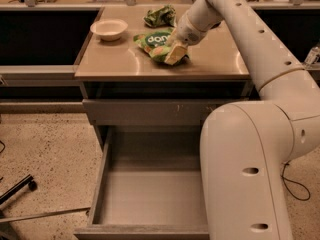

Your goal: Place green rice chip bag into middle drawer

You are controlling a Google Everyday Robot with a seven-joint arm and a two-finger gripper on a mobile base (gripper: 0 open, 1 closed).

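Observation:
The green rice chip bag (154,42), bright green with white lettering, lies on the tan counter top (115,64), just right of its middle. My gripper (173,53) reaches down from the white arm (235,29) and rests on the bag's right end, touching it. The bag lies flat on the counter. The middle drawer (150,204) is pulled out wide open below the counter, and its grey floor is bare. My arm's large white body (245,174) hides the drawer's right side.
A white bowl (109,29) stands at the counter's left rear. A smaller balled-up green bag (160,15) lies behind the chip bag. A shut grey drawer front (145,111) sits above the open drawer. A dark chair leg (17,188) and a cable lie on the speckled floor at the left.

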